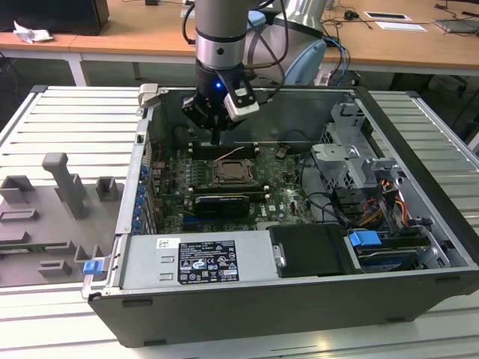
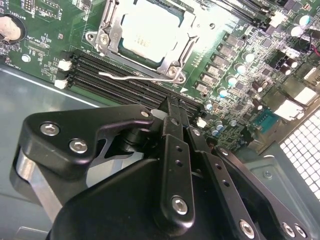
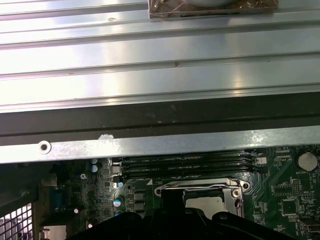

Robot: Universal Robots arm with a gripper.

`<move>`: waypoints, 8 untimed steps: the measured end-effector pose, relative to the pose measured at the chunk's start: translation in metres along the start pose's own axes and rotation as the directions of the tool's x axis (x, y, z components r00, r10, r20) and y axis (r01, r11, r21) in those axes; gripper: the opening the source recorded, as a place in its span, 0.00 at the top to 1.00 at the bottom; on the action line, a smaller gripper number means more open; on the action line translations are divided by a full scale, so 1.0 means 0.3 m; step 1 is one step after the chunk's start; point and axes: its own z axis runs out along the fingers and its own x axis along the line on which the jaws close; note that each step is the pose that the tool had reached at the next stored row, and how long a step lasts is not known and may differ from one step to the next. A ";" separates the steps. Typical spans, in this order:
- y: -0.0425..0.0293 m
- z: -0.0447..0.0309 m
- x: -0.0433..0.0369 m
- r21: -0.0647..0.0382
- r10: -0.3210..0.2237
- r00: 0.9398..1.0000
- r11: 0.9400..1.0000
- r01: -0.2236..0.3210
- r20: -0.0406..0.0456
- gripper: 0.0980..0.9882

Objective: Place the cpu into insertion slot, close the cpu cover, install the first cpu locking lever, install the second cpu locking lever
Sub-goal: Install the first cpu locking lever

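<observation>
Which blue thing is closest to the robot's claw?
The blue light on the arm itself, glowing just above the gripper. The blue latch and the blue clip sit far lower in the exterior view.

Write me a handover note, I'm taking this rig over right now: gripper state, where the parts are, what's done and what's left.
Gripper: shut, holding nothing, hovering above the memory slots beside the socket.
The cpu sits in the insertion slot.
The cpu cover is down over the chip.
One locking lever sticks up at an angle over the memory slots; it is not hooked.
Done: cpu placed, cover closed.
Left: confirm and finish both levers.
</observation>
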 end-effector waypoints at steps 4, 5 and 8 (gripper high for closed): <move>0.000 0.001 -0.001 0.000 0.000 1.000 1.000 0.000 0.000 0.99; 0.000 0.001 -0.002 0.000 0.000 1.000 1.000 0.000 0.000 0.99; 0.000 0.002 -0.004 0.000 0.000 1.000 1.000 0.000 0.000 0.99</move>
